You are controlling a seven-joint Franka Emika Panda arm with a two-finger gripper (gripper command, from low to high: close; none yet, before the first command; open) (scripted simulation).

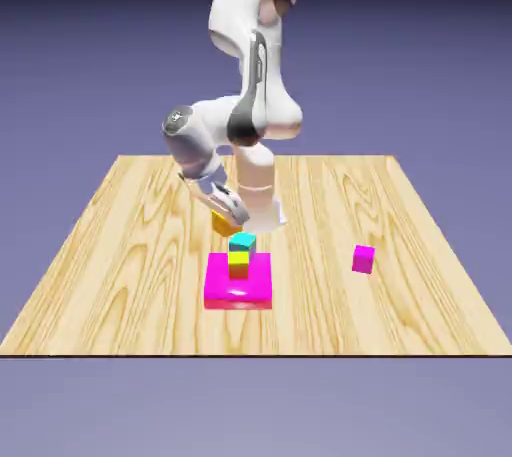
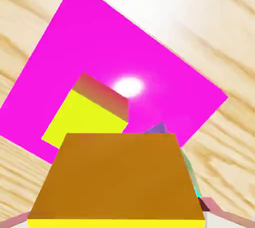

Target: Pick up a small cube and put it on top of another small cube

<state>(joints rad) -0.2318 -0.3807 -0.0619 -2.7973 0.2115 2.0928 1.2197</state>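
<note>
My gripper [image 1: 229, 215] is shut on the small cube [image 1: 224, 225], yellow with orange-shaded sides, and holds it low over the table, just behind the flat magenta block [image 1: 238, 290]. In the hand view the small cube [image 2: 119, 177] fills the bottom and hides the fingertips. A lime-topped yellow cube [image 1: 238, 264] stands on the magenta block [image 2: 149, 52]; the hand view shows it [image 2: 84, 119] just ahead of the held cube. A cyan cube [image 1: 242, 241] sits right behind the lime-topped one. Only an edge of the cyan cube [image 2: 195, 184] shows in the hand view.
A small magenta cube [image 1: 363, 259] lies alone on the wooden table [image 1: 120, 245], toward the exterior view's right. The robot's base [image 1: 258, 195] stands near the table's middle behind the blocks.
</note>
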